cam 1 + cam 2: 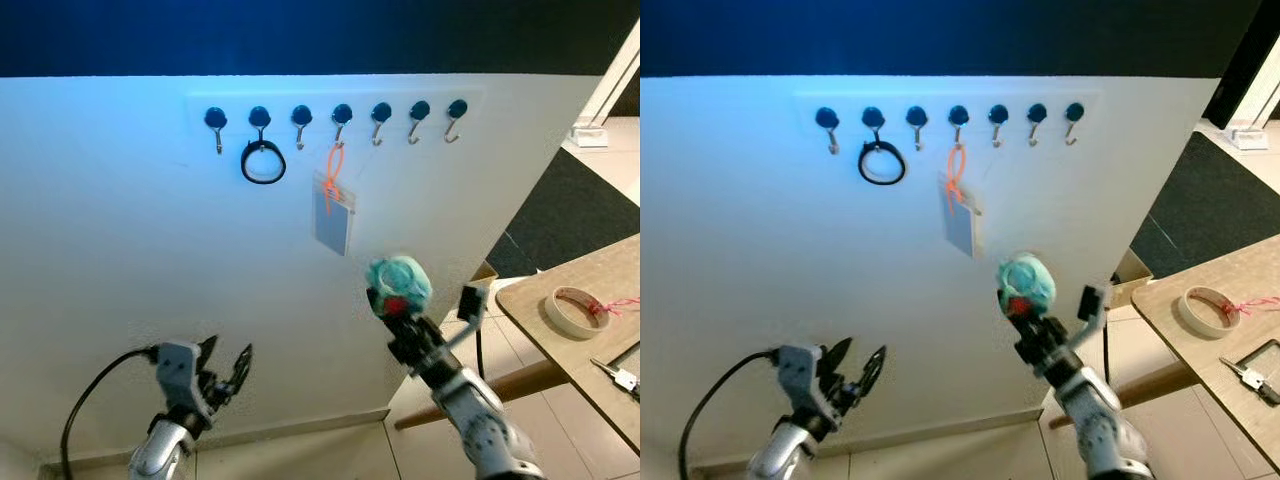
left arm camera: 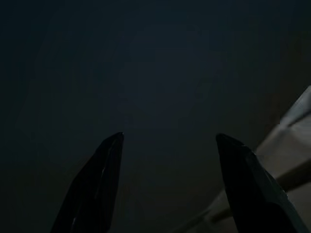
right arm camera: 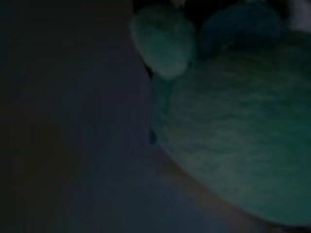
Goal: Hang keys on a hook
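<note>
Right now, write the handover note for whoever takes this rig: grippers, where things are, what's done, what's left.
Right gripper: raised in front of the white wall, shut on a fluffy teal keychain with a red part; no keys can be made out on it.
Left gripper: open, low by the wall, holding nothing.
Hook rail: seven hooks. The second from the left holds a black ring; the fourth holds an orange-strapped card. The rest are free, including the three at the right end.
Table on the right: tape roll and a small metal item at the edge.
Done: keychain picked up and lifted.
Left: raise it to a free hook, loop it on, release.
</note>
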Tool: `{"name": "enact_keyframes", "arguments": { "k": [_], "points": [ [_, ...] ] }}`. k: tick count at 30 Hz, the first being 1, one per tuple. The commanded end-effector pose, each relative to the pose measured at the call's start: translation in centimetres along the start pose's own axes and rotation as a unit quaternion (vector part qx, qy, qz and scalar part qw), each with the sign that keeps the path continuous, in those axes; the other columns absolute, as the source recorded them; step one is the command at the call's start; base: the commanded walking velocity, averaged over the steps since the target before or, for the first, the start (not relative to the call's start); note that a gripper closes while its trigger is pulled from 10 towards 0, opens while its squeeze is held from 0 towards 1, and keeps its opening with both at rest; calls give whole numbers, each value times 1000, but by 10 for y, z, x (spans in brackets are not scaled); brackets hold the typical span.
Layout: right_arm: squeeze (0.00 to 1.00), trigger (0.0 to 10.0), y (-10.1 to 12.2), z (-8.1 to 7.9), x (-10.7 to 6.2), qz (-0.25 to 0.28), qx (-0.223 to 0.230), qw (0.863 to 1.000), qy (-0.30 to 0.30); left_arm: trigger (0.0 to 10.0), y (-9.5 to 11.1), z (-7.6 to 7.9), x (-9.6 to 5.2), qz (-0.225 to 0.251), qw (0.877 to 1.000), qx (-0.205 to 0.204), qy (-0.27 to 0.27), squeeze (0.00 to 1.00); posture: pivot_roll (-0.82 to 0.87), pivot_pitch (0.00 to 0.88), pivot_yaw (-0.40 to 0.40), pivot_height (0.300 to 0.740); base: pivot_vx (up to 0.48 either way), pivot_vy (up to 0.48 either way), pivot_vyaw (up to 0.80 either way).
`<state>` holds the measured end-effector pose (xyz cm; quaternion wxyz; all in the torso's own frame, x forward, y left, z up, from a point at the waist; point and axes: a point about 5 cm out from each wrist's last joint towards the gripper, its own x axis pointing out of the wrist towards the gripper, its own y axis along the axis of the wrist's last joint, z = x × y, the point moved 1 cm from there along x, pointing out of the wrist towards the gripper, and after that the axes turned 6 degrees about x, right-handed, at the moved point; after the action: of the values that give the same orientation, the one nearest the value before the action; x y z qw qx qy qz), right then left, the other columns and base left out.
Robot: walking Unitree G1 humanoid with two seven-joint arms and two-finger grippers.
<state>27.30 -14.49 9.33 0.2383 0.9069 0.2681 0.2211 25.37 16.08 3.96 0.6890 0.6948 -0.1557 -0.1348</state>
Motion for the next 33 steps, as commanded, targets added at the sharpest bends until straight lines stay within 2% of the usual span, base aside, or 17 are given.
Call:
{"name": "enact_keyframes", "arguments": {
  "k": [1, 7, 10, 11, 13, 14, 15, 16, 18, 24, 27, 28, 29, 30, 31, 32, 33],
  "points": [
    [0, 10000, 1, -13, 1, -6, 32, 999, 40, 10000, 2, 5, 0, -4, 1000, 5, -24, 0, 40, 72, -47, 740, 0, 0, 0],
    [0, 10000, 7, -36, 8, -11, 55, 994, 89, 10000, 18, 15, 9, 23, 999, 7, -48, 0, 35, 79, -43, 740, 0, 0, 0],
    [0, 10000, 6, -40, 11, -33, 23, 995, 88, 10000, 25, 18, 13, 33, 997, 6, -62, 0, 34, 79, -43, 740, 0, 0, 0],
    [0, 10000, 0, -29, 15, -64, -58, 996, 36, 10000, 29, 18, 14, 37, 997, 10, -70, 0, 36, 81, -43, 740, 0, 0, 0],
    [0, 10000, -10, -1, 16, -160, -261, 948, -81, 10000, 35, 18, 16, 39, 996, 19, -81, 0, 29, 81, -41, 740, 0, 0, 0],
    [0, 10000, -13, 18, 11, -216, -361, 897, -138, 10000, 37, 18, 17, 41, 996, 22, -82, 0, 29, 80, -42, 740, 0, 0, 0],
    [0, 10000, -13, 18, 11, -216, -361, 897, -138, 10000, 37, 18, 17, 41, 996, 22, -82, 0, 29, 80, -42, 740, 0, 0, 0],
    [0, 10000, -11, 30, 5, -246, -422, 856, -170, 10000, 39, 17, 18, 41, 995, 23, -83, 0, 36, 80, -43, 740, 0, 0, 0],
    [0, 10000, -7, 36, 1, -245, -422, 851, -196, 10000, 40, 17, 18, 39, 995, 28, -85, 0, 39, 81, -45, 740, 0, 0, 0],
    [0, 10000, 5, 47, -8, -202, -384, 863, -258, 10000, 40, 16, 14, 30, 994, 39, -94, 0, 37, 83, -47, 740, 0, 0, 0],
    [0, 10000, 5, 56, -16, -220, -399, 843, -285, 10000, 39, 18, 13, 22, 993, 44, -106, 0, 38, 82, -46, 740, 0, 0, 0],
    [0, 10000, -5, 73, -32, -303, -432, 788, -316, 10000, 38, 20, 12, 13, 992, 53, -116, 0, 35, 81, -44, 740, 0, 0, 0],
    [0, 10000, -5, 73, -32, -303, -432, 788, -316, 10000, 38, 20, 12, 13, 992, 53, -116, 0, 35, 81, -44, 740, 0, 0, 0],
    [0, 10000, -21, 89, -60, -450, -487, 683, -307, 10000, 35, 20, 12, 0, 990, 65, -123, 0, 32, 81, -43, 740, 0, 0, 0],
    [0, 10000, -22, 94, -70, -481, -503, 646, -313, 10000, 33, 21, 11, -5, 989, 71, -127, 0, 33, 80, -44, 740, 0, 0, 0],
    [0, 10000, -22, 94, -70, -481, -503, 646, -313, 10000, 33, 21, 11, -5, 989, 71, -127, 0, 33, 80, -44, 740, 0, 0, 0],
    [0, 10000, -22, 97, -76, -497, -512, 624, -319, 10000, 32, 21, 11, -8, 989, 74, -130, 0, 34, 80, -45, 740, 0, 0, 0]
  ]
}}
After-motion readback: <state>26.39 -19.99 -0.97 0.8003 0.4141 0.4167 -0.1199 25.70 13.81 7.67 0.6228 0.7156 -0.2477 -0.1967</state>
